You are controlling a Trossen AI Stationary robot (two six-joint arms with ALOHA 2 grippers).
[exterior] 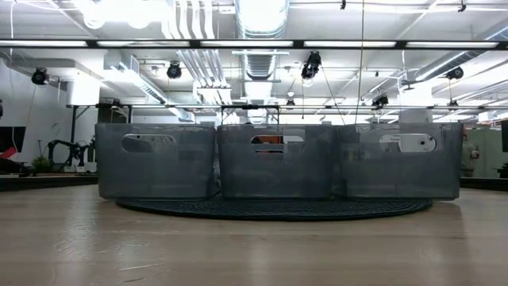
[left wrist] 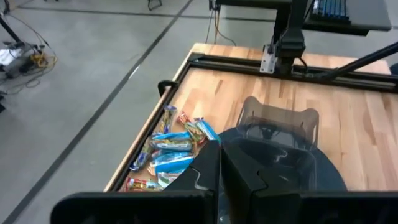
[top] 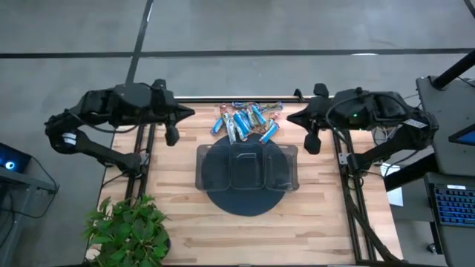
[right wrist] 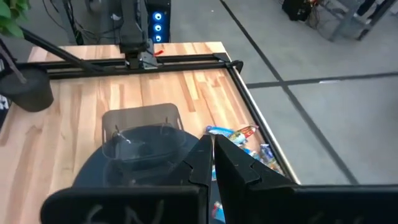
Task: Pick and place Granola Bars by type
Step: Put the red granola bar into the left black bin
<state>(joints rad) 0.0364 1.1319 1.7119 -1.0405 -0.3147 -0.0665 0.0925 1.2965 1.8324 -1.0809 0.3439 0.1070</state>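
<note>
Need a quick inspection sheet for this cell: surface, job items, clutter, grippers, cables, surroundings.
Surface: wooden table, bare around the tray.
Job's things: Granola Bars heaped at the table's far edge, light blue and reddish-orange wrappers visible; none in the tray, a dark clear three-compartment tray on a round dark mat.
Clutter: potted plant at the near left corner.
Grippers: left gripper shut, empty, raised over the table's left side; right gripper shut, empty, raised over the right side.
Cables: wiring along the right arm's base.
Surroundings: keyboard right of the table; grey floor; no person seen.
</note>
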